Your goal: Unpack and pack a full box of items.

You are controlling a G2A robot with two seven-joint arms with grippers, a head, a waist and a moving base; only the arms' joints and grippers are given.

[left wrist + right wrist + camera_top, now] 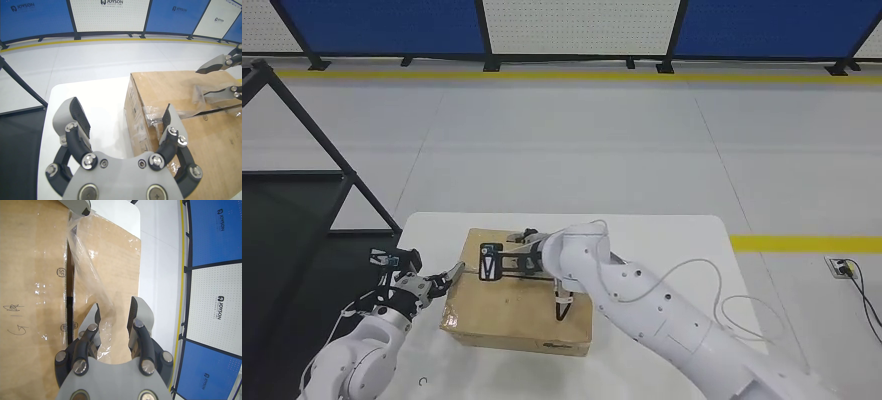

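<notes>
A closed cardboard box (517,310) sits on the white table (662,235) as the robot works at opening it, the first stage of the unpacking. The right claw (115,303) hangs fingers-down over the box top, spread, with a loose strip of clear tape (85,253) running up from the centre seam (69,279) and passing between its fingers. No pinch on the strip can be seen, though it may be sticking to one pad. The left claw (122,104) is also spread wide and holds nothing. It is poised at the end of the box nearest that arm, with one finger above the top where the tape wraps over the edge and the other out over the table. The seam shows a dark gap along part of its length, but the two flaps (34,266) lie flat and nothing inside can be made out. The unsealing looks partly done. The next move probably calls for the right claw to close firmly on the strip and draw it clear along the seam. The left claw would steady the box or free the tape at its end, so the flaps can then be lifted.
</notes>
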